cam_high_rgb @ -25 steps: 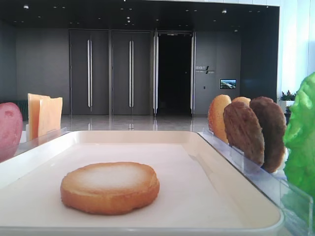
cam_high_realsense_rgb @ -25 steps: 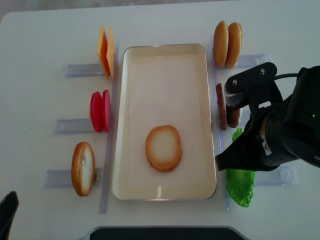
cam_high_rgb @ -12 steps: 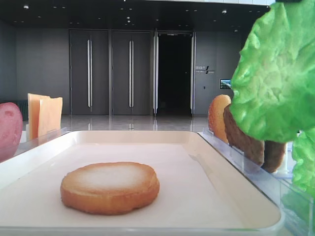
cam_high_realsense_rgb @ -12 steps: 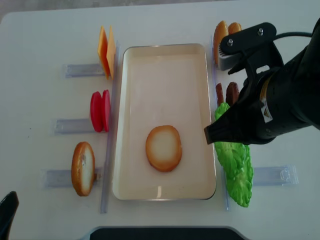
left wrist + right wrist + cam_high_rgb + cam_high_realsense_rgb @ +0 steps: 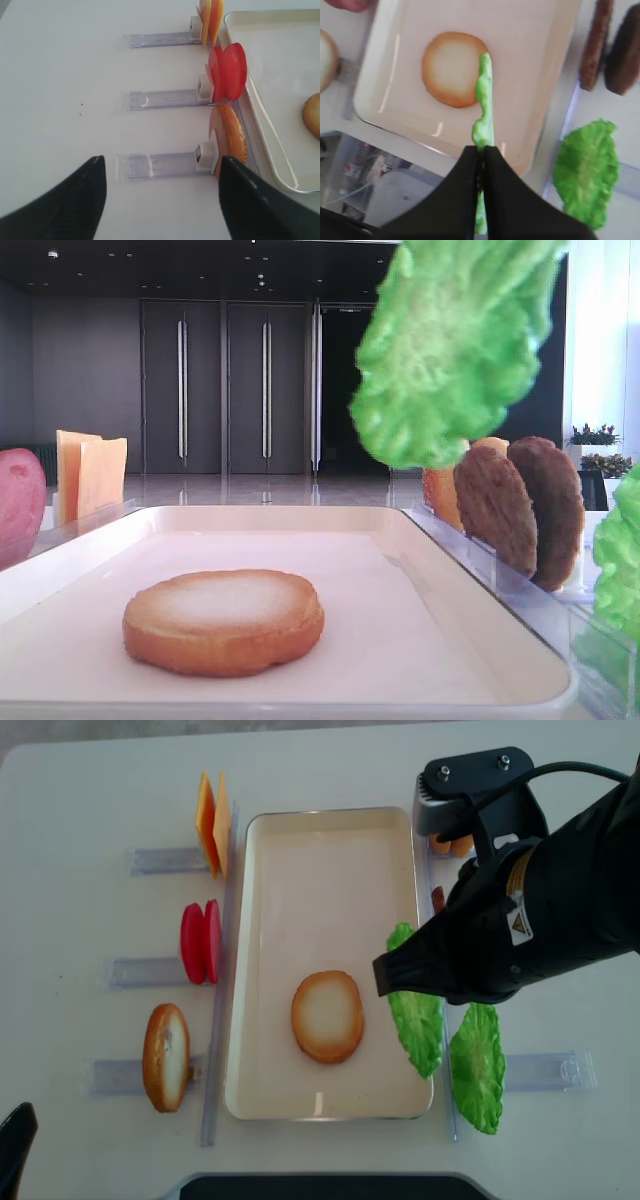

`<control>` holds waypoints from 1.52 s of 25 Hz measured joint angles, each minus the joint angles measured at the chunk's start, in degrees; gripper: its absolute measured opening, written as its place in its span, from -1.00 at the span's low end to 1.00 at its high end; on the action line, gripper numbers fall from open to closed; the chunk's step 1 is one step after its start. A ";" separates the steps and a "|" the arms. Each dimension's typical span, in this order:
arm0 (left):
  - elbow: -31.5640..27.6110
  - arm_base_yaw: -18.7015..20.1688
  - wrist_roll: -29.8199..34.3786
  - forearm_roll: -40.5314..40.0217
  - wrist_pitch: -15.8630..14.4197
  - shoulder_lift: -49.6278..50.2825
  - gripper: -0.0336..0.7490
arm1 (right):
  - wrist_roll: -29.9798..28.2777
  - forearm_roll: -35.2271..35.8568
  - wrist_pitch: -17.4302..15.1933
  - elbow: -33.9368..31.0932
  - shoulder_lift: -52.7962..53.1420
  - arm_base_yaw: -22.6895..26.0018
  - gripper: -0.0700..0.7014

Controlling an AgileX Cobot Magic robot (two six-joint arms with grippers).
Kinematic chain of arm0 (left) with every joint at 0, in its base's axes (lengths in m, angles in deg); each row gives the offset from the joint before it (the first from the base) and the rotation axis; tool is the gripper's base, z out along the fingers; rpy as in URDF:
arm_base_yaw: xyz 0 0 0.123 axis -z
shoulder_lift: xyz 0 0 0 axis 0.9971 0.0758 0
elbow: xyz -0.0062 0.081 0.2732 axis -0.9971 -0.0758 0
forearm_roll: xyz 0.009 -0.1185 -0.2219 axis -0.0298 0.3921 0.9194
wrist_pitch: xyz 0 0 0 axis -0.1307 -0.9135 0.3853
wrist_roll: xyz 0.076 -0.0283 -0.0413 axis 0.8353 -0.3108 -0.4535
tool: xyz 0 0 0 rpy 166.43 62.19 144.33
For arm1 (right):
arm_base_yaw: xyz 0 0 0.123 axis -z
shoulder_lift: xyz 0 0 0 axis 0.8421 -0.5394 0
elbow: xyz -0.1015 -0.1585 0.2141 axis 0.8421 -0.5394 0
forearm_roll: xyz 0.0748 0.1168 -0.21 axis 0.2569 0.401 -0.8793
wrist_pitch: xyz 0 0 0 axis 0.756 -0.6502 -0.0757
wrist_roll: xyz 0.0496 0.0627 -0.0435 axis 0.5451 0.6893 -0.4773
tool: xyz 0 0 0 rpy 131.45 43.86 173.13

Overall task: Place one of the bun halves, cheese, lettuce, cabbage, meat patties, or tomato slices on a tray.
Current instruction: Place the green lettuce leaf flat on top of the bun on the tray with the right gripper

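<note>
My right gripper [image 5: 481, 150] is shut on a green lettuce leaf [image 5: 416, 1025], which hangs edge-down above the right side of the cream tray [image 5: 260, 920]. In the right wrist view the leaf [image 5: 485, 100] is edge-on, just right of a bun half [image 5: 451, 69] lying flat on the tray. From the low view the leaf [image 5: 450, 350] hangs high over the tray's right rim. A second lettuce leaf [image 5: 477, 1065] stays in its rack right of the tray. My left gripper [image 5: 160, 159] is open over bare table, left of the racks.
Clear racks flank the tray. On the left stand cheese slices [image 5: 212, 820], tomato slices [image 5: 200, 942] and a bun half [image 5: 166, 1056]. On the right stand meat patties [image 5: 520, 505] and more bun halves [image 5: 440, 485], mostly under my right arm in the overhead view.
My right gripper has lifted the lettuce leaf out of its rack and carried it left and up, from beside the tray to over its right side. The left arm has not moved.
</note>
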 joint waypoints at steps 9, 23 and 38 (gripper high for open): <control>0.00 0.00 0.00 0.00 0.00 0.00 0.45 | -2.09 8.46 17.21 -2.59 0.00 0.00 -0.81; 0.00 0.00 0.00 0.00 0.00 0.00 0.45 | -31.92 49.61 35.73 -13.20 -1.05 0.00 -0.81; 0.00 0.00 0.00 0.00 0.00 0.00 0.45 | -66.88 80.59 37.55 -13.31 -13.14 2.58 -0.81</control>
